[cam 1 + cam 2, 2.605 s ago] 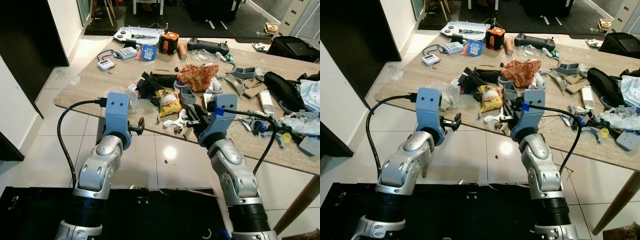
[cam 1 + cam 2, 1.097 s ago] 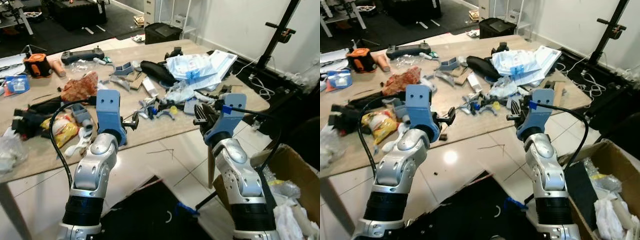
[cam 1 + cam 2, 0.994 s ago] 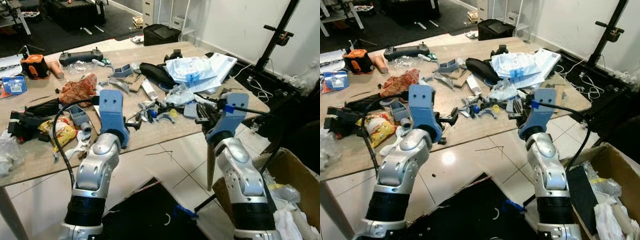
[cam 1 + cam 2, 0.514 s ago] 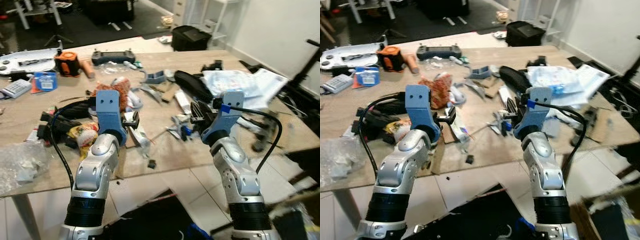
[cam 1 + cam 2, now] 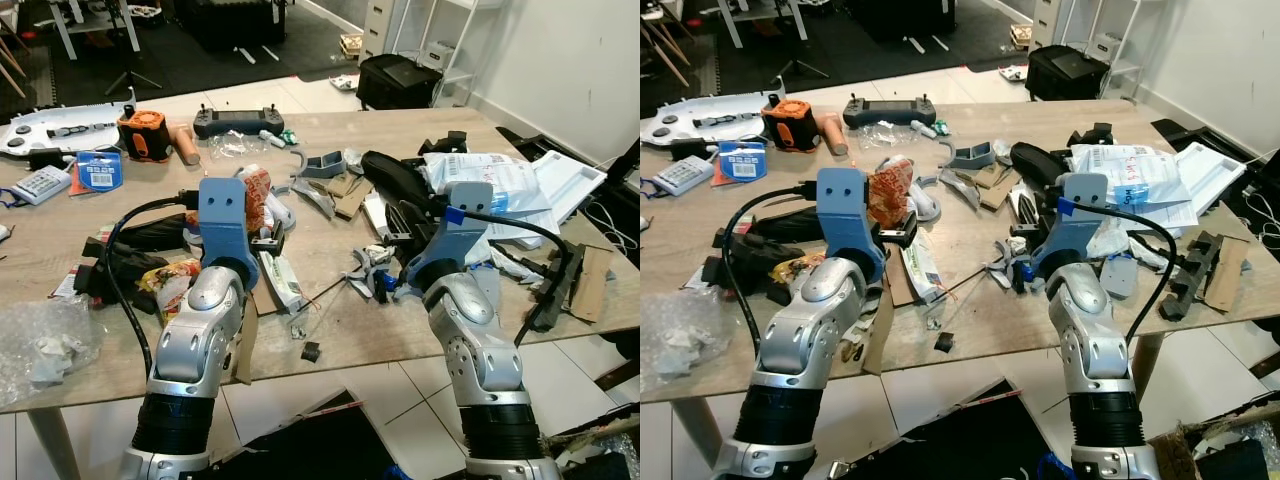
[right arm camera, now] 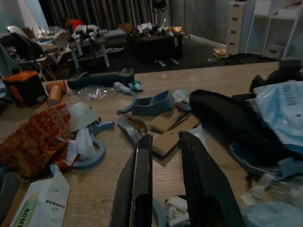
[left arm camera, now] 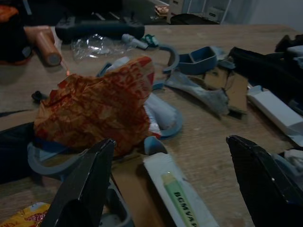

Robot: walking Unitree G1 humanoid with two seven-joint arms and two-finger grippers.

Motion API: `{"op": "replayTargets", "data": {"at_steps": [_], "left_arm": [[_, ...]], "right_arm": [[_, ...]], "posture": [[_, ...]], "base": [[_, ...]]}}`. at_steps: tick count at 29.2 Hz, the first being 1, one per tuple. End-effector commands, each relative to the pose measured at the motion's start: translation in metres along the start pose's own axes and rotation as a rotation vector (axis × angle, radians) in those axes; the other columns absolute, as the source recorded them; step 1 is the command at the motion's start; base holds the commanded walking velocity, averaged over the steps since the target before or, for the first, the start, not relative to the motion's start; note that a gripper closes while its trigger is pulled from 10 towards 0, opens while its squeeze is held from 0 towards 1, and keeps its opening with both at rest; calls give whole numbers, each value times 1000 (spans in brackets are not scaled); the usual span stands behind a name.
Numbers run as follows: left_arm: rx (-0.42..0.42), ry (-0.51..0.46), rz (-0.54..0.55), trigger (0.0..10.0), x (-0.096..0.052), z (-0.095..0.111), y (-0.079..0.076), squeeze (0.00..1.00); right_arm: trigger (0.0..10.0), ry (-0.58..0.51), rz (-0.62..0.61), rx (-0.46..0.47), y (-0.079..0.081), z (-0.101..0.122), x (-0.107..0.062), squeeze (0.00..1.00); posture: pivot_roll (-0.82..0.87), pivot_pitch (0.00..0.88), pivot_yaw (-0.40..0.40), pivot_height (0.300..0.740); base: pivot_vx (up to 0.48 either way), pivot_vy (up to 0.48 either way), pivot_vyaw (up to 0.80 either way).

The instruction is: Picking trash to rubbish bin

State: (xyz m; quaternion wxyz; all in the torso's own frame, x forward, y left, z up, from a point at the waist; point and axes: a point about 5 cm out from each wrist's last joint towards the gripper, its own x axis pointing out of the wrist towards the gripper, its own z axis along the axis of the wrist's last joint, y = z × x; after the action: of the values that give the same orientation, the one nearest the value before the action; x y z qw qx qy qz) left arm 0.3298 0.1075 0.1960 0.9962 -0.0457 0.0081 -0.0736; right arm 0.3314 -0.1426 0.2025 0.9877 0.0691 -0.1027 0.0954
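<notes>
- Nearest us, our two arms are raised over the near edge of the wooden counter point(image 5: 330, 340), both tools above its clutter.
- Our left tool point(image 7: 170, 189) has its fingers spread wide and holds nothing; between them, on the counter, lies a white box with a green label point(image 7: 182, 198).
- Our right tool point(image 6: 165, 189) has its fingers nearly closed, a narrow gap between them, and nothing held.
- Just beyond the left tool sits the crumpled red-orange wrapper point(image 7: 94, 111), resting on the counter beside a blue-grey plastic ring point(image 7: 165, 125).
- A yellow snack packet point(image 5: 172, 282) lies to the left of that arm, and a clear plastic bag point(image 5: 45, 345) at the counter's left near corner.
- Further on, a black pouch point(image 6: 232, 120) and white plastic mailers point(image 5: 500, 185) lie to the right.
- At the far edge we see a black controller point(image 5: 237, 120), an orange device point(image 5: 143, 135) and a flat blue card packet point(image 5: 97, 170).
</notes>
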Motion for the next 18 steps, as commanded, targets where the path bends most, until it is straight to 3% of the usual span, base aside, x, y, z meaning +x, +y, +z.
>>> {"op": "replayTargets", "data": {"at_steps": [1, 5, 8, 10, 15, 18], "left_arm": [[18, 17, 10, 10000, 0, -5, 2, 0], [36, 27, 10, 10000, 0, -6, 2, 0], [47, 33, 10, 10000, 1, -6, 2, 0], [-8, 32, 20, 10000, 2, -8, 3, 0], [42, 40, 23, 10000, 2, -8, 4, 0], [33, 40, 23, 10000, 2, -9, 4, 0]], "right_arm": [[10000, 7, -9, 1, -3, -2, -2, 0], [10000, 11, -8, -4, -2, -3, -2, 0], [10000, 15, -3, -16, -2, -3, -2, 0], [10000, 34, 1, -48, -3, -4, -2, 0], [10000, 82, 9, -100, -5, -8, -3, 0], [10000, 162, 27, -194, -8, -15, -4, 0]], "posture": [[-9, 106, -5, 740], [-9, 106, -5, 740], [-9, 106, -5, 740], [-9, 106, -5, 740], [-9, 106, -5, 740], [-9, 106, -5, 740]], "base": [[0, 0, 0], [0, 0, 0], [0, -480, 0], [0, 0, 0], [0, 0, 0], [0, 0, 0]]}}
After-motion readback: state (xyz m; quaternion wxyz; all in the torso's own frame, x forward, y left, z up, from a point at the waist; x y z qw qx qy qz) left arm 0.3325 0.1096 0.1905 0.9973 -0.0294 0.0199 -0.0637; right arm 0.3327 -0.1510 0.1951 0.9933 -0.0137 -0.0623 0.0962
